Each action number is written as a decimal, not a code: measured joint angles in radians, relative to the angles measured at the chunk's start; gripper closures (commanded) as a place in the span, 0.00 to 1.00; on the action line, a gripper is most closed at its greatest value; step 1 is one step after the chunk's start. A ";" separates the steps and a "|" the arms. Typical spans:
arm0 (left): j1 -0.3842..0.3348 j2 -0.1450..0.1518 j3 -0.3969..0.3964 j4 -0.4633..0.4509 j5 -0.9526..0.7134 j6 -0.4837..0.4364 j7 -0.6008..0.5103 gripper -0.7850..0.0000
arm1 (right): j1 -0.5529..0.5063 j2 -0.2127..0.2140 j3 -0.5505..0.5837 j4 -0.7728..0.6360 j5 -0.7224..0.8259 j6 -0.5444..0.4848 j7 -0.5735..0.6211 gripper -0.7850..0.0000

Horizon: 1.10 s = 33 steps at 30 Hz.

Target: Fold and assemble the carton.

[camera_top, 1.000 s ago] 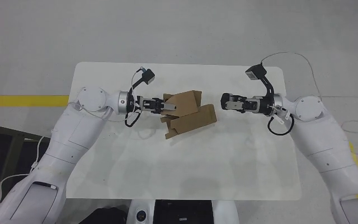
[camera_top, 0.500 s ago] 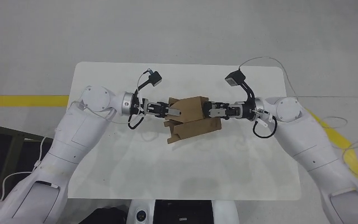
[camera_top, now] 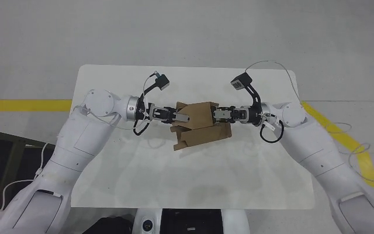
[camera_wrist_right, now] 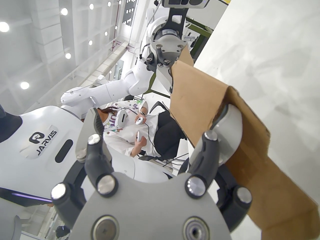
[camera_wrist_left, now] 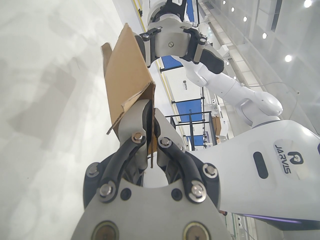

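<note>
Carton: brown corrugated cardboard carton (camera_top: pixel 198 123), half folded, held up above the middle of the white tabletop (camera_top: pixel 117 175), one panel raised between the two arms.
Left gripper: left gripper (camera_wrist_left: pixel 150 107) pinched tight on the thin edge of a raised flap, cardboard sandwiched between both fingers.
Right gripper: right gripper (camera_wrist_right: pixel 160 126) spread wide, clamping nothing; one finger (camera_wrist_right: pixel 228 123) tucked against the inside of a fold, the other clear of the cardboard.
Step in hand: probably squaring up the raised panel against the left-hand anchor.
Doing it well: hold the left pinch firm as the hinge; press with the tucked finger along the crease, not mid-panel; push slowly and level, to avoid swinging the hanging lower half.
Risk: flap slipping out of the pinch, or cardboard buckling away from the score line.
</note>
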 measured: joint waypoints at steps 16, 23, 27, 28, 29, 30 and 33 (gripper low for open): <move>0.009 0.002 -0.015 -0.008 0.008 0.011 -0.007 1.00 | 0.018 -0.030 -0.001 0.031 0.006 0.047 0.047 0.47; 0.007 0.000 -0.013 -0.010 0.009 0.013 -0.005 1.00 | 0.040 -0.049 -0.024 0.054 -0.025 0.042 0.042 0.55; 0.006 -0.002 -0.010 -0.010 0.005 0.014 -0.007 1.00 | 0.046 -0.057 -0.034 0.070 -0.038 0.039 0.039 0.81; 0.006 -0.002 -0.010 -0.010 0.004 0.014 -0.007 1.00 | 0.047 -0.058 -0.036 0.073 -0.042 0.039 0.039 0.90; 0.006 -0.003 -0.009 -0.010 0.002 0.014 -0.008 1.00 | 0.047 -0.059 -0.037 0.077 -0.044 0.038 0.038 0.96; 0.005 -0.003 -0.008 -0.010 0.001 0.014 -0.010 1.00 | 0.048 -0.060 -0.039 0.081 -0.047 0.037 0.037 1.00; 0.005 -0.005 -0.007 -0.009 -0.003 0.014 -0.012 1.00 | 0.050 -0.063 -0.042 0.088 -0.050 0.037 0.037 1.00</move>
